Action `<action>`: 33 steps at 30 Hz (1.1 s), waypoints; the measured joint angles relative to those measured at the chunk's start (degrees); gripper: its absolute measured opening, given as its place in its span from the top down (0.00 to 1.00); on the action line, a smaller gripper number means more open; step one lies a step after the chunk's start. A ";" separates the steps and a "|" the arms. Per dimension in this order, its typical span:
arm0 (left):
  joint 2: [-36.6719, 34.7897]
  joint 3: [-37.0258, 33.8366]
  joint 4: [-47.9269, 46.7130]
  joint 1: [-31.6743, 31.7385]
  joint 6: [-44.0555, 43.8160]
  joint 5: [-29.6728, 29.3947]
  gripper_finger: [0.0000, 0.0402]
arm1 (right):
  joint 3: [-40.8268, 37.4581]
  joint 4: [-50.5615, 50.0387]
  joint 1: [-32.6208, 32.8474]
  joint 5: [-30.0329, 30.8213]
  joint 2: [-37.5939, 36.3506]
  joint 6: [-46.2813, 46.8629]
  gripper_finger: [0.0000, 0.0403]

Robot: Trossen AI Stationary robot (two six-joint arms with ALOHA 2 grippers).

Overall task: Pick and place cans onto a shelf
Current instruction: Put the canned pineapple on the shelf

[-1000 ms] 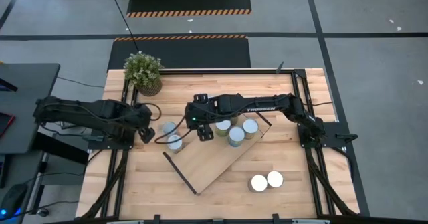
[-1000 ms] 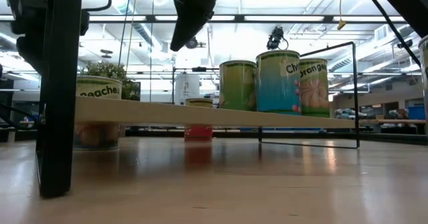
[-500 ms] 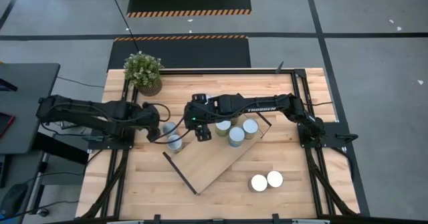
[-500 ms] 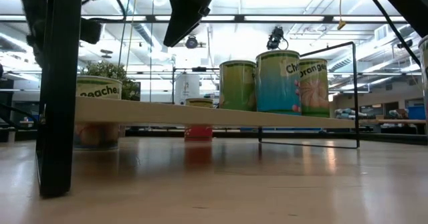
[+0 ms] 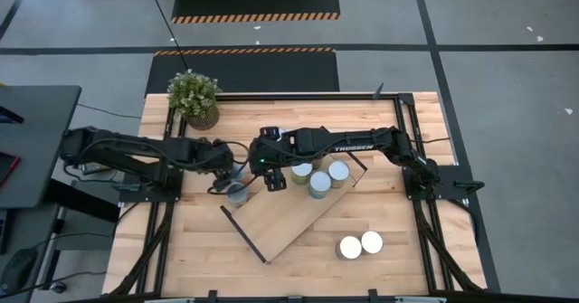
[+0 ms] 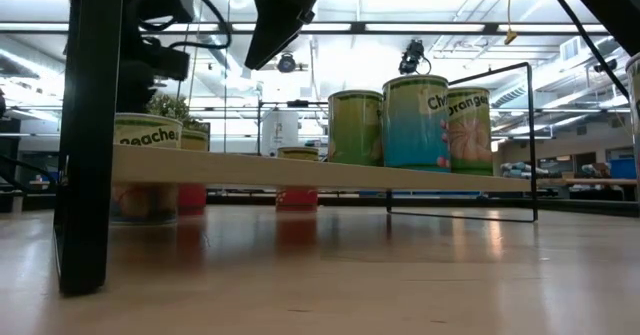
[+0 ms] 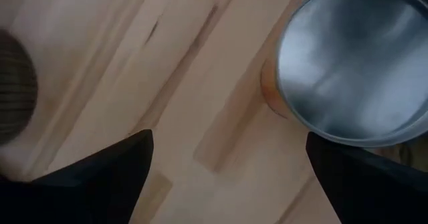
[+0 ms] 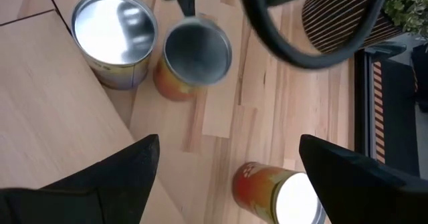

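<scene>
The left tool has reached farther right than a second ago and now hangs over the can on the desk just left of the shelf, fingers spread. The right tool stays over the shelf's left end, also spread. Three cans stand on the shelf; two cans sit close together, front right.

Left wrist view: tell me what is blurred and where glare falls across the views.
Left wrist view: the can top looks soft, with smeared sheen. Right wrist view: bright glare on one can lid. Low view: the tabletop mirrors the cans and shelf.
</scene>
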 joint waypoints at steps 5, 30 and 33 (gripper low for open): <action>1.78 0.00 6.20 -0.02 2.45 -2.92 0.00 | -0.02 -1.55 0.00 0.00 -0.27 0.44 0.09; -17.65 -1.83 12.15 -18.20 3.48 -25.95 0.00 | -0.02 0.94 0.33 -4.44 -2.54 2.05 0.09; -18.76 -7.11 16.83 -21.75 2.46 -29.46 0.00 | -0.69 4.15 0.35 -6.34 -2.54 1.80 0.09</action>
